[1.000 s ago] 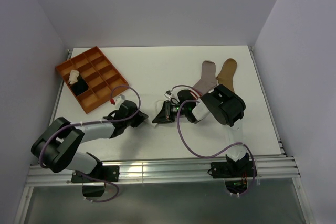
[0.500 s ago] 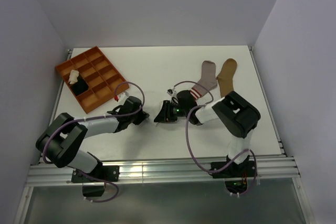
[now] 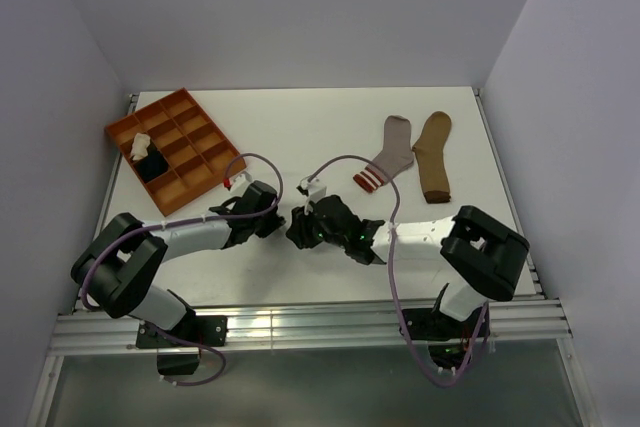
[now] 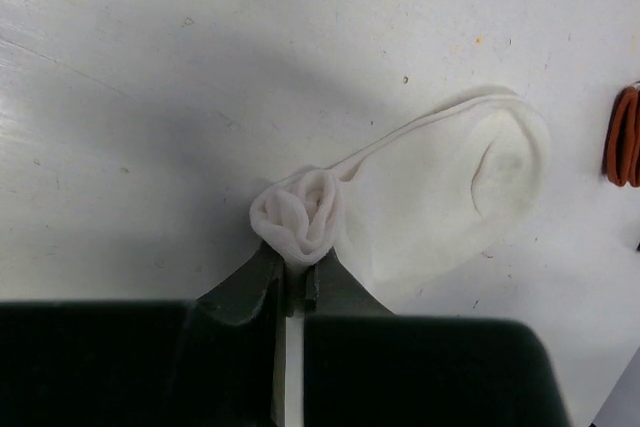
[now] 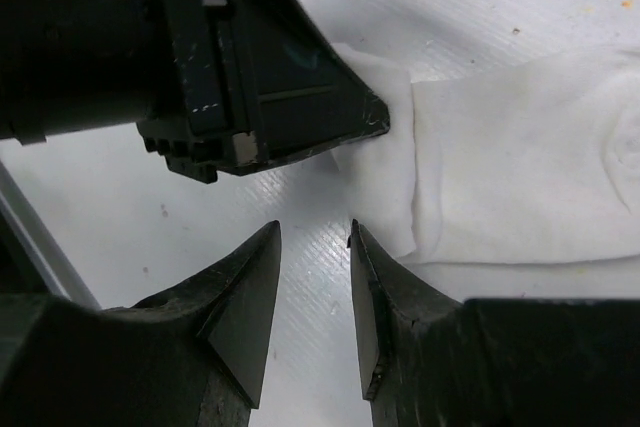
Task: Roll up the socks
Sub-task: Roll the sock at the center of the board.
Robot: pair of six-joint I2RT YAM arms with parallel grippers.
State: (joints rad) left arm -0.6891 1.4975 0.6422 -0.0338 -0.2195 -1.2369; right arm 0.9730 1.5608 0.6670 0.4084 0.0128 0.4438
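The left end effector (image 4: 295,285) is clamped on the rolled-up end of the white sock (image 4: 450,187). The unrolled part of the sock lies flat, fanning toward 2 o'clock in the left wrist view. The right end effector (image 5: 315,237) has its jaws apart and holds nothing, with the sock's flat edge just beyond it at 1 o'clock.

To roll well, I judge the left needs a firm pinch while it turns the coil along the fabric. The right should pin the flat part to the bench (image 3: 300,127) so no slack creeps in, since a loose coil could unwind.

From the two end effectors, the grey sock (image 3: 388,155) and tan sock (image 3: 434,155) lie toward 2 o'clock and the orange tray (image 3: 120,129) toward 10 o'clock.
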